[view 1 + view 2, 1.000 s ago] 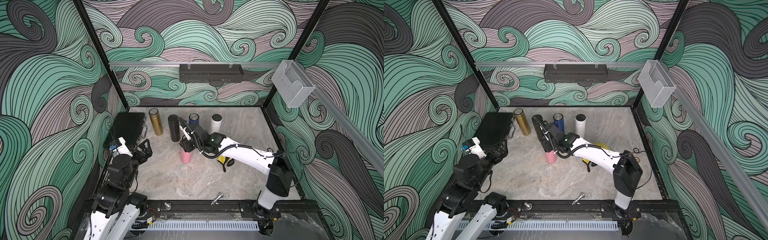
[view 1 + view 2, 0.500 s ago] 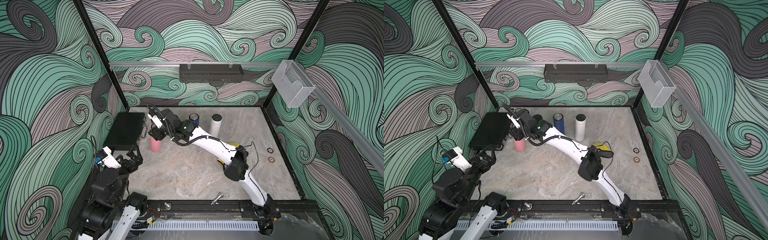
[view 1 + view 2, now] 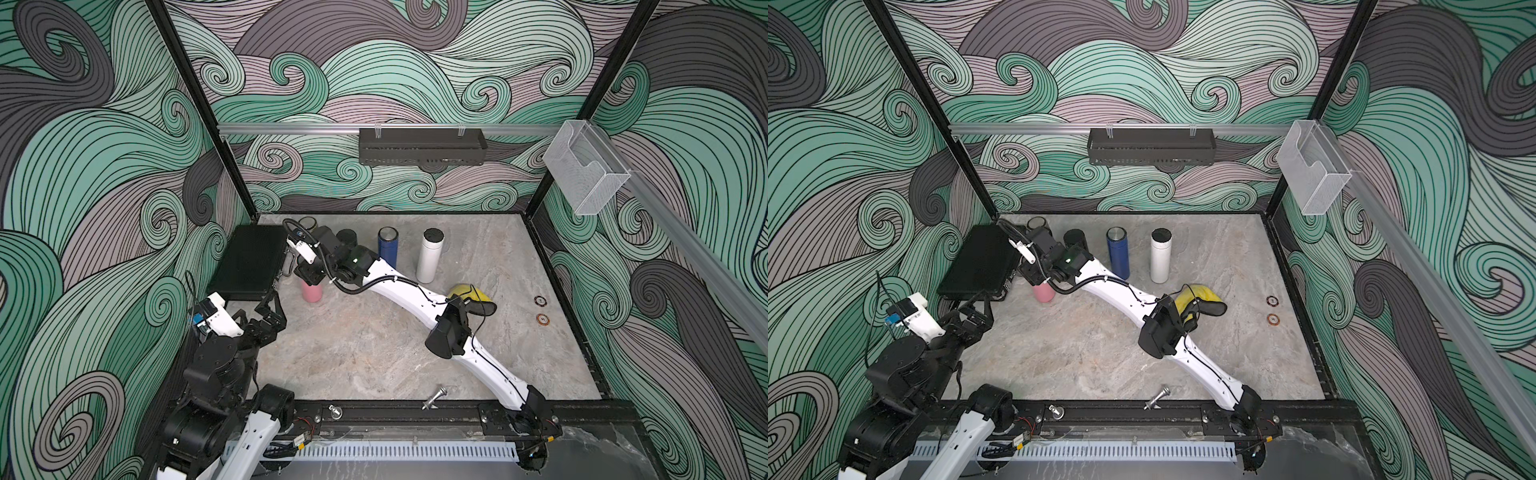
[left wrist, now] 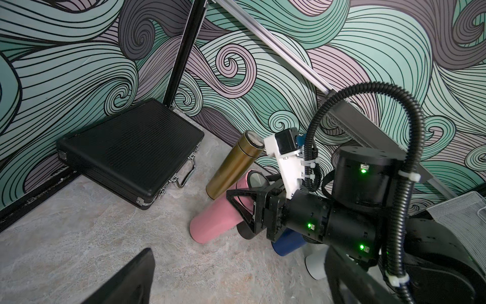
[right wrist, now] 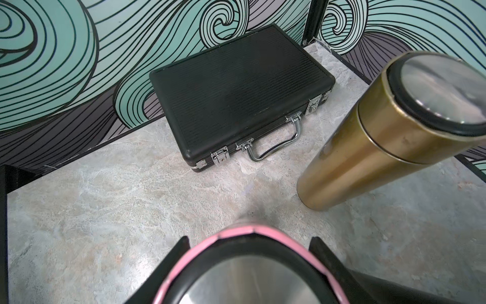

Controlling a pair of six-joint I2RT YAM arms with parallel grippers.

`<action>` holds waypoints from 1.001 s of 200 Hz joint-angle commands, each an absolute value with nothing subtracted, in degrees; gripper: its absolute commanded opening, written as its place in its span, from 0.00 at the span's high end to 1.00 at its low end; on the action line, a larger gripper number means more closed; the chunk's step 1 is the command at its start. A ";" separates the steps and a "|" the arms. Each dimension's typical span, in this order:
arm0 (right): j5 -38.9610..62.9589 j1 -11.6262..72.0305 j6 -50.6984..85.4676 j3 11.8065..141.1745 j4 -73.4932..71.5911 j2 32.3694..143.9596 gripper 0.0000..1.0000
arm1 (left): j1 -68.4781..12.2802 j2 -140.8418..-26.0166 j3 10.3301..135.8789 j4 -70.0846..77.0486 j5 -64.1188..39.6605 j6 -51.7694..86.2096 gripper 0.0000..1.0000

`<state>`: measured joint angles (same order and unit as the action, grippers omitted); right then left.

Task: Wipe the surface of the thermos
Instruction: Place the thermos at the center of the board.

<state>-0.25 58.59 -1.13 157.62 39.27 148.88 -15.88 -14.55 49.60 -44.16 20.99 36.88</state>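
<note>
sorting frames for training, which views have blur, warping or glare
Right wrist view: the pink cylindrical thermos is blurred, too near the lens; the gold metal thermos bulges from wide-angle distortion, its lid hazily reflective; the black ribbed case is sharp. Left wrist view: all crisp mid-frame. Both top views: even light, soft shadows on the marble table.

Black case [image 3: 253, 262] lies flat; two rings [image 3: 540, 300] well away.

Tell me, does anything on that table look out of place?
A loose metal bolt lies on its side at the front edge of the table, and two small rings sit alone at the far right. Both look like stray hardware.
</note>
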 commanded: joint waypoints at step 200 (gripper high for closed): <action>-21.19 29.15 1.74 107.25 51.50 79.84 1.00 | -15.73 -37.69 52.25 -26.60 9.84 32.61 0.02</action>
<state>-18.17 32.05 2.28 107.72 53.23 82.83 -15.88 -35.73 49.17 -30.00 12.29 33.89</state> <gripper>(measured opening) 0.650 0.978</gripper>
